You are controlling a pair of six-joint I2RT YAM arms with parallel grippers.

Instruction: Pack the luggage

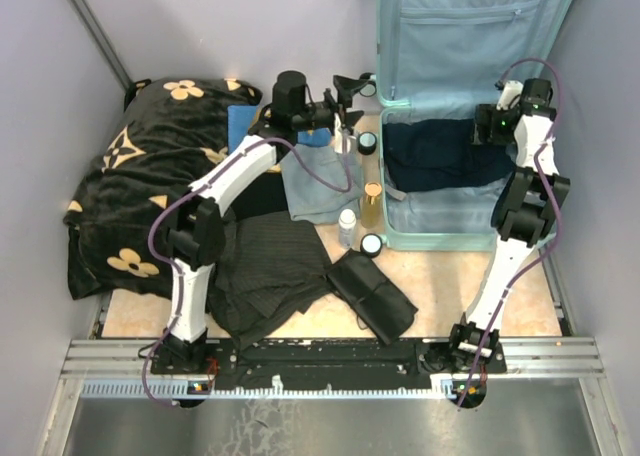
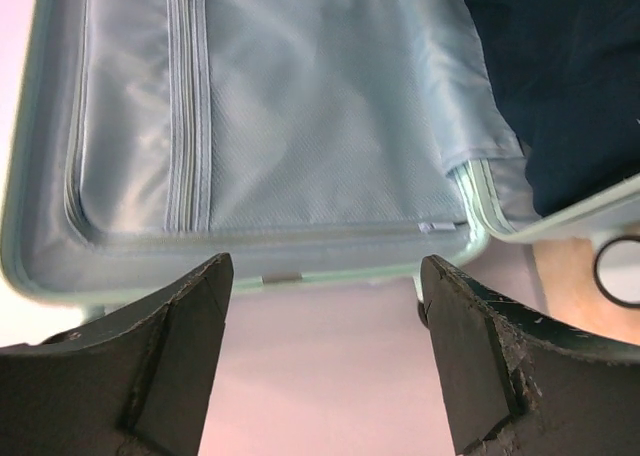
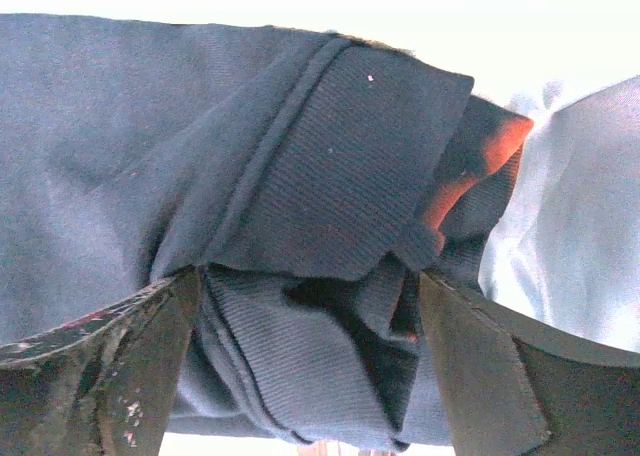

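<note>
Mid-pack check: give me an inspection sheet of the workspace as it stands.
Surface: tan tabletop, largely covered.
Job's things: luggage open, lid raised, navy garment in the lower half.
Clutter: flowered blanket, dark garment, black pouch, clear bottle and amber bottle beside the luggage.
Grippers: left gripper open, empty, facing the lid; right gripper open, fingers astride the navy garment.
Cables: purple cables looped along both arms.
Surroundings: pale walls.

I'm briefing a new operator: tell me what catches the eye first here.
The open pale mint luggage stands out at the far right, a dark navy garment lying in its near half. On the left, a black blanket with tan flowers lies heaped, with small bottles standing between the two.
</note>
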